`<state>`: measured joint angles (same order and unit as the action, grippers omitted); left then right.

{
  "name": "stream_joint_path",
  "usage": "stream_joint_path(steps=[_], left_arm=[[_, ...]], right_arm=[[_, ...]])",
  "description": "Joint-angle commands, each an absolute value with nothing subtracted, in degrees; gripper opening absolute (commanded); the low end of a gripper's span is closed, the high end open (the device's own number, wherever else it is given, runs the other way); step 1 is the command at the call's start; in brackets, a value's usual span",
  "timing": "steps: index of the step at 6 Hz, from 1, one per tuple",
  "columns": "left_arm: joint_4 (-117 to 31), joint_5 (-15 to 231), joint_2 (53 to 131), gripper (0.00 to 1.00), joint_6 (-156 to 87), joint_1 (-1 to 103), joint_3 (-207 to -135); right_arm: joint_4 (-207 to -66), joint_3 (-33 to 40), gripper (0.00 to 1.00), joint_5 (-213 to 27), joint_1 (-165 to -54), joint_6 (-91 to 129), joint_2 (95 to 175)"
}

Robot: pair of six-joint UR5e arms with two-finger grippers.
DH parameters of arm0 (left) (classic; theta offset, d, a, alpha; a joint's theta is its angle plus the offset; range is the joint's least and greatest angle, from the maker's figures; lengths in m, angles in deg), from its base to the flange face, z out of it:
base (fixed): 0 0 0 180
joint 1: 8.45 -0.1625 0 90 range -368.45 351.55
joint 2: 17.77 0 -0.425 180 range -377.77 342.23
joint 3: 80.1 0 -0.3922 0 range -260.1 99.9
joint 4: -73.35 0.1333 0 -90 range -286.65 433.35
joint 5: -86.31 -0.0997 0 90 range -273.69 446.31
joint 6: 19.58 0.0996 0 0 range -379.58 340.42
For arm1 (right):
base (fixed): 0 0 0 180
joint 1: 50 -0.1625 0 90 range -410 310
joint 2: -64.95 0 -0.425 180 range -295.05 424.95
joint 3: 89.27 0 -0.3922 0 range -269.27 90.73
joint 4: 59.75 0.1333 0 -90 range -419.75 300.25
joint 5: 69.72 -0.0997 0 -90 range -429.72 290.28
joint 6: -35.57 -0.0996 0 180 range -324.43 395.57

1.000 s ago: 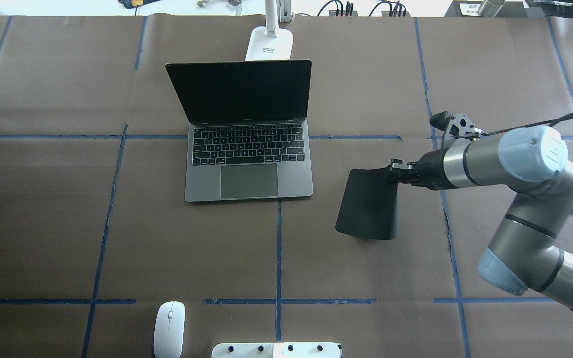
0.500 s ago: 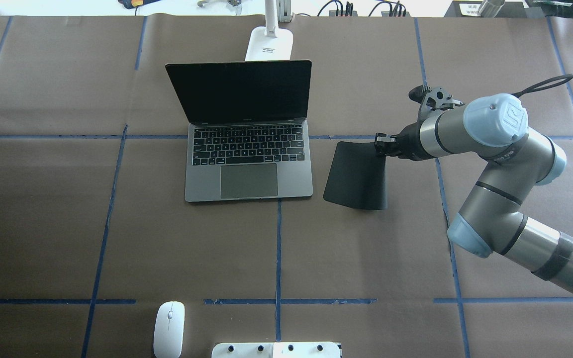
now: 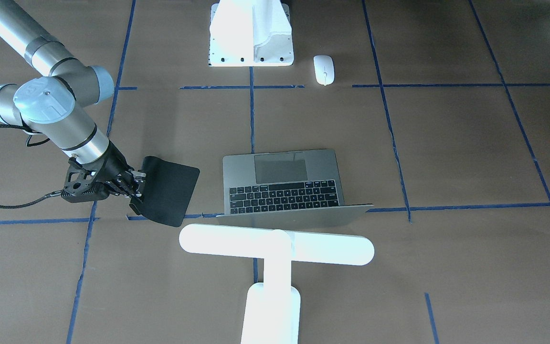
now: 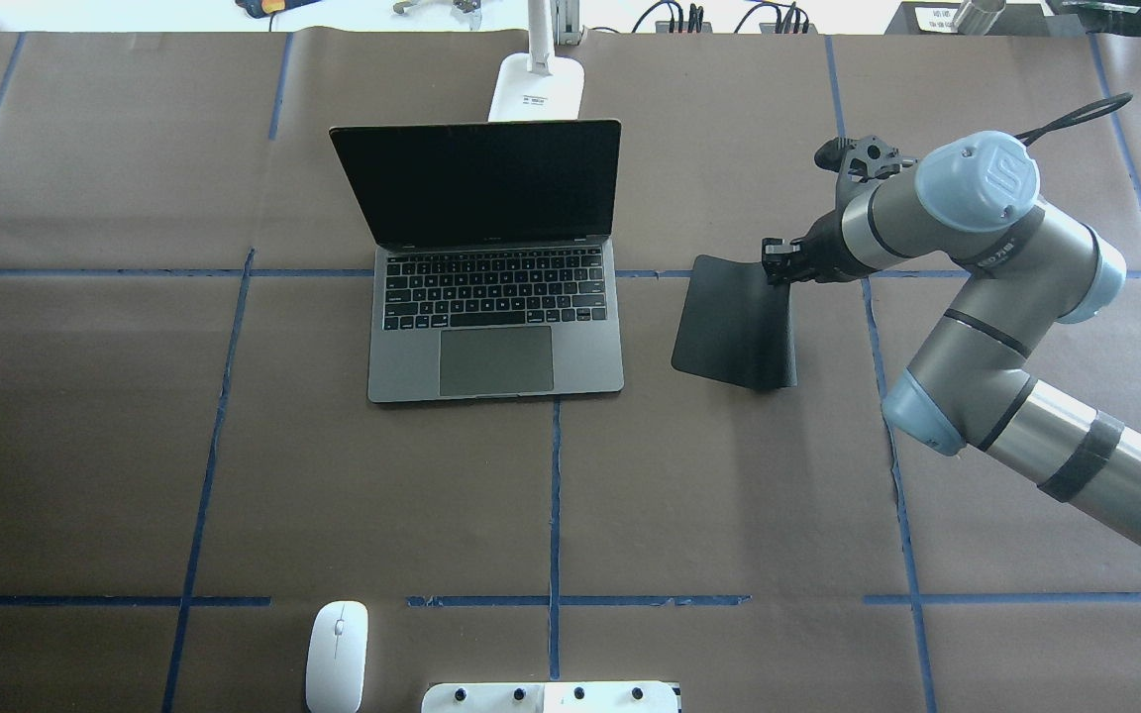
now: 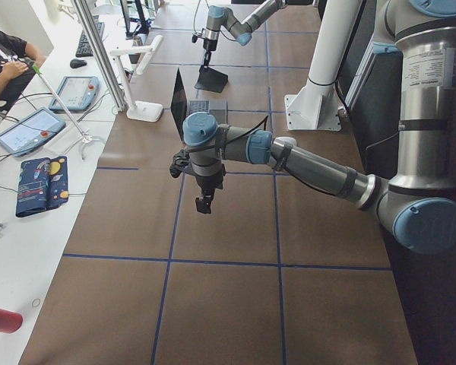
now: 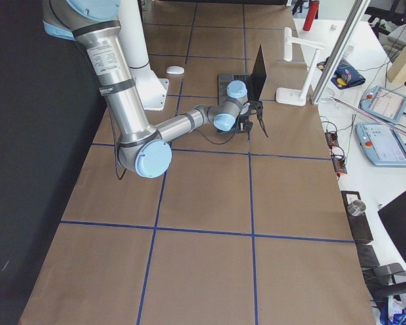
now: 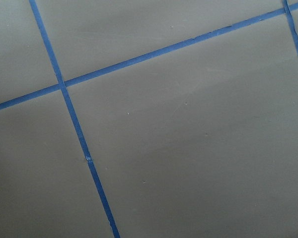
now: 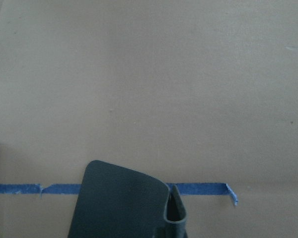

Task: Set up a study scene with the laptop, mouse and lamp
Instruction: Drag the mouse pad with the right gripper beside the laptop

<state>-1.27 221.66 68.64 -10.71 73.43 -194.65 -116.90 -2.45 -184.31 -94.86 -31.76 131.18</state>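
The open laptop (image 4: 496, 332) sits mid-table with its screen up, and also shows in the front-facing view (image 3: 284, 184). The white lamp (image 3: 275, 243) stands just behind the laptop's lid; its base (image 4: 537, 87) shows in the overhead view. The white mouse (image 4: 337, 654) lies near the robot-side edge, left of centre. My right gripper (image 4: 778, 265) is shut on the far right edge of a flat black mat (image 4: 734, 322), right of the laptop. That edge is raised and the rest droops toward the table. My left gripper (image 5: 205, 204) hangs above bare table far to the left; I cannot tell whether it is open.
A white bolted mount (image 4: 551, 696) stands at the robot-side edge, right of the mouse. Brown paper with blue tape lines covers the table. Cables and small items lie along the far edge. The left wrist view shows only paper and tape.
My right gripper has carried the black mat away from the robot, first left toward the laptop, then slightly back right. Laptop, mouse and lamp have not moved.
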Motion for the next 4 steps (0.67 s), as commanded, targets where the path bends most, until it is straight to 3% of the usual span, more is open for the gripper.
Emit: stream_joint_path(steps=[1, 4], left_arm=[[-1.4, 221.5, 68.8, 1.0, -11.6, 73.4, -195.8], [-1.4, 221.1, 69.1, 1.0, -17.6, 72.9, -199.5]], right_arm=[[-122.6, -2.3, 1.0, -188.1, -95.4, -31.3, 129.4], [-125.9, 1.8, 1.0, -190.5, -98.6, -22.3, 135.4]])
